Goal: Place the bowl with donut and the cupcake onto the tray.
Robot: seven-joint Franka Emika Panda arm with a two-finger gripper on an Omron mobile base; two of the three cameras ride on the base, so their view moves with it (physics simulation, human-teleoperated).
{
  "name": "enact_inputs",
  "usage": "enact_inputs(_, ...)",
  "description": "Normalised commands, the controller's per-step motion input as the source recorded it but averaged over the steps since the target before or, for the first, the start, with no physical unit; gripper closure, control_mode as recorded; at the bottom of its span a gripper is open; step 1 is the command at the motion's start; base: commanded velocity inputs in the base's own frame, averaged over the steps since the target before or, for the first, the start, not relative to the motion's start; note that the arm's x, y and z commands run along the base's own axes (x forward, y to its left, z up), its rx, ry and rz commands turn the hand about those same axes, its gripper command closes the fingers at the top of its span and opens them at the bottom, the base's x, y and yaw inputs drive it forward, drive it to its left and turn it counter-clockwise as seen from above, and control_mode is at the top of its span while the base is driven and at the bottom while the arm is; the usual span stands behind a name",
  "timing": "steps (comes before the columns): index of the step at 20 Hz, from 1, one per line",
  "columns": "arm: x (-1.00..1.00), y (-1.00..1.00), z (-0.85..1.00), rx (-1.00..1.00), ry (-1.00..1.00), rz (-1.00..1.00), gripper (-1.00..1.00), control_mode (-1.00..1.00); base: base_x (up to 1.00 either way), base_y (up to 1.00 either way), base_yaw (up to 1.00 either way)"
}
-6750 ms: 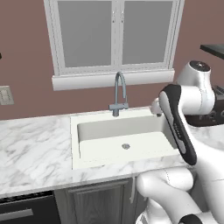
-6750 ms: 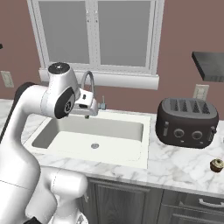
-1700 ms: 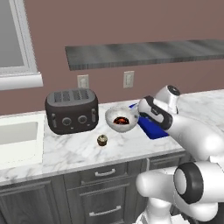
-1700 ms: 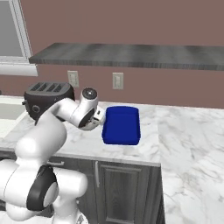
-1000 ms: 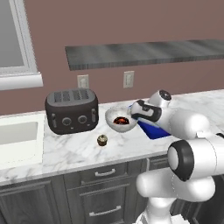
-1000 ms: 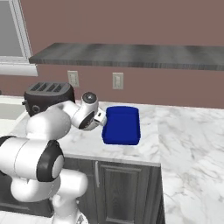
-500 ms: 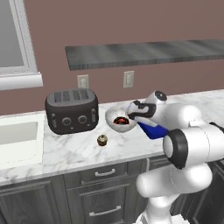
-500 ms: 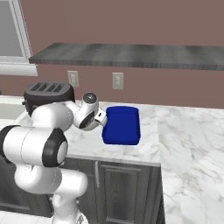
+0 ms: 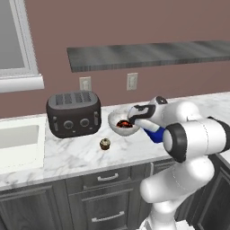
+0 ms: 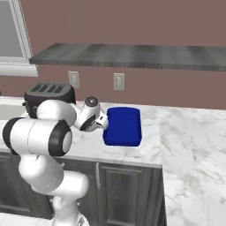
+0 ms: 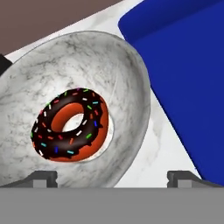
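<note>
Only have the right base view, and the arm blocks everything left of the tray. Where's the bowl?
Observer: Left base view has the bowl on the counter, between the toaster and the tray.
Operator: Cupcake?
Observer: The cupcake stands on the counter in front of the bowl, nearer the front edge and apart from it.
Operator: Gripper state?
Observer: In the hand view the gripper is open. Its fingertips are spread wide, with the bowl's near rim between them.
</note>
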Motion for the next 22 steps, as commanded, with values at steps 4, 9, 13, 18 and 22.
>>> enact_inputs(4, 0.07, 0.01, -0.17, 0.00, 0.00, 0.00, -1.00, -1.00, 0.00, 0.00, 0.00)
enact_inputs(9, 0.09, 0.04, -0.09, 0.00, 0.00, 0.00, -1.00, -1.00, 0.00, 0.00, 0.00)
enact_inputs(13, 0.12, 0.02, -0.10, 0.00, 0.00, 0.00, -1.00, -1.00, 0.00, 0.00, 0.00)
enact_inputs(18, 0.03, 0.01, -0.04, 0.00, 0.00, 0.00, 1.00, -1.00, 0.00, 0.00, 0.00)
enact_inputs(22, 0.01, 0.00, 0.27, 0.02, -0.03, -0.03, 1.00, -1.00, 0.00, 0.00, 0.00)
